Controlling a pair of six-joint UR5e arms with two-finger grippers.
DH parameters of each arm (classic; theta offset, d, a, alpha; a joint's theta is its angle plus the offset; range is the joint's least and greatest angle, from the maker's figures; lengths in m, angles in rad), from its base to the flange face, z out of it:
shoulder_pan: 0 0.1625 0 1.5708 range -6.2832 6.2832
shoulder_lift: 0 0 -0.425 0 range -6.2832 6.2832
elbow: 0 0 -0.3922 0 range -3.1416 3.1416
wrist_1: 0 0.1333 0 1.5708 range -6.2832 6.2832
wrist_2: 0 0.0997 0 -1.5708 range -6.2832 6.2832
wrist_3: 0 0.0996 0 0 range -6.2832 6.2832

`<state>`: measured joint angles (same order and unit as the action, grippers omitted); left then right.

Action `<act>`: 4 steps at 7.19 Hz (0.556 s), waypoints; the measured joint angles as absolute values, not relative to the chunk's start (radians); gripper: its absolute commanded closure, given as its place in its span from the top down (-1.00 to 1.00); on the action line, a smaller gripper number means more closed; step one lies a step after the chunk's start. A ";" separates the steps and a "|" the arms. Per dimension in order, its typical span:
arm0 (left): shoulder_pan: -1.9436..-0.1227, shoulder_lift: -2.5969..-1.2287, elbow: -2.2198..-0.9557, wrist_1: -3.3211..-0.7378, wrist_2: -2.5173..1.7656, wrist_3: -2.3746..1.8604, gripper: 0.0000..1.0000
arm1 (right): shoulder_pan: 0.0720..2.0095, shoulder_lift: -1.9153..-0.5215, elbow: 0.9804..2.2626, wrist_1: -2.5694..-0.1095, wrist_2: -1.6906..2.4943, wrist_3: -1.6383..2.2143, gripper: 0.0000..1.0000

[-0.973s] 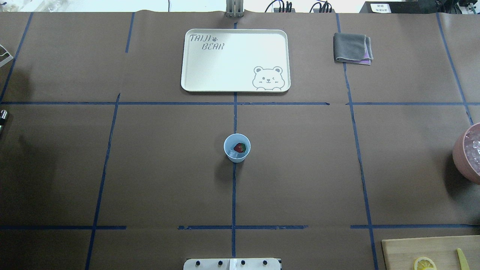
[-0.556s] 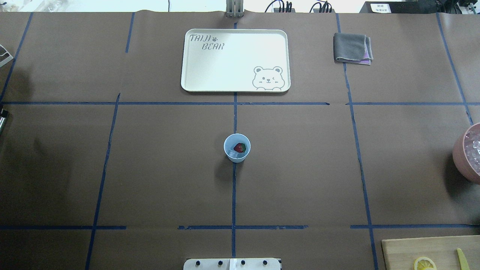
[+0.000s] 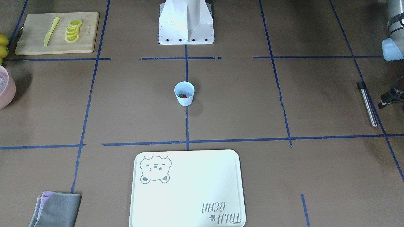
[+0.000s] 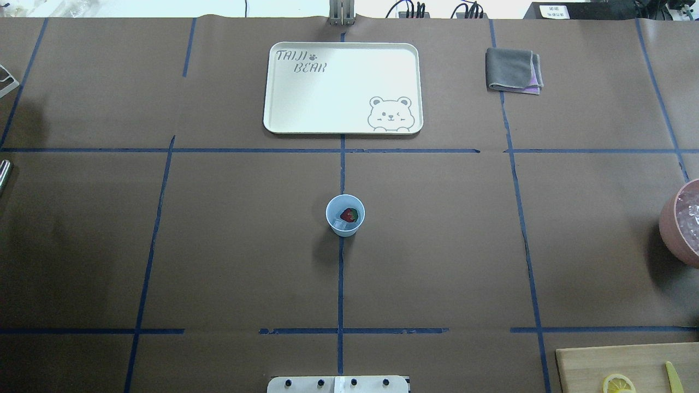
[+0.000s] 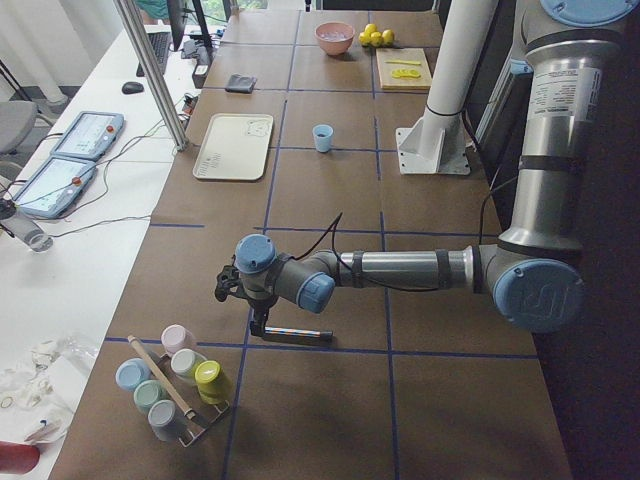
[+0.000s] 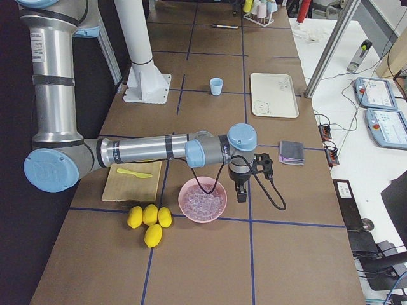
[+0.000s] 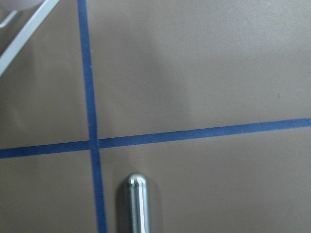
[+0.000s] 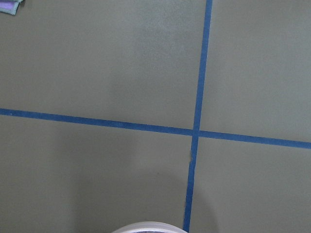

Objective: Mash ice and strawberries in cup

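1. On a blue tape line at mid-counter [image 4: 437, 245], the cup [image 4: 344, 231] stands upright. It is smooth pale blue plastic with a round mouth, tapering to the base.
2. Cup contents: the strawberries [image 4: 349, 214], a single red berry with a green cap, and the ice [image 4: 339, 224], a whitish translucent cube touching the berry.
3. Counter surface: matt brown paper, gridded in tape.
4. Left end effector [image 5: 258, 322]: low over the counter's left end, at the bare rounded end of a polished steel rod [image 3: 366, 104] that lies flat. Its fingers are apart.
5. Right end effector [image 6: 241, 194]: pointing down just beside a pink bowl [image 4: 667, 224] filled with clear ice cubes [image 6: 202, 200]. Its fingers are apart.
6. Surroundings, all well apart from the cup:
   - a cream rectangular tray [image 4: 338, 93] with a bear print, and a folded grey cloth [image 4: 513, 70] to its right;
   - a wooden board [image 3: 31, 44] carrying lemon slices [image 3: 73, 30] and a yellow knife [image 3: 51, 31];
   - four whole lemons [image 6: 147, 221] beside the bowl;
   - a rack of pastel cups [image 5: 175, 385] near the rod.
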<state>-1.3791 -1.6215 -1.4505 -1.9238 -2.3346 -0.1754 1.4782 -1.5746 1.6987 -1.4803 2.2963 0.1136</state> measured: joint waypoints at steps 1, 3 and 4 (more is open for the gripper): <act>-1.424 -1.625 -1.476 -1.815 -2.337 -0.066 1.00 | 1.478 -1.576 1.698 -1.480 2.297 0.114 1.00; -1.477 -1.625 -1.518 -1.662 -2.361 0.049 1.00 | 1.479 -1.577 1.698 -1.480 2.304 0.115 1.00; -1.500 -1.621 -1.537 -1.599 -2.381 0.093 1.00 | 1.479 -1.577 1.698 -1.480 2.309 0.115 1.00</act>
<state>-1.5002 -1.6214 -1.5368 -1.5988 -2.3812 0.0933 1.4787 -1.5768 1.6981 -1.4803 2.3093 0.1154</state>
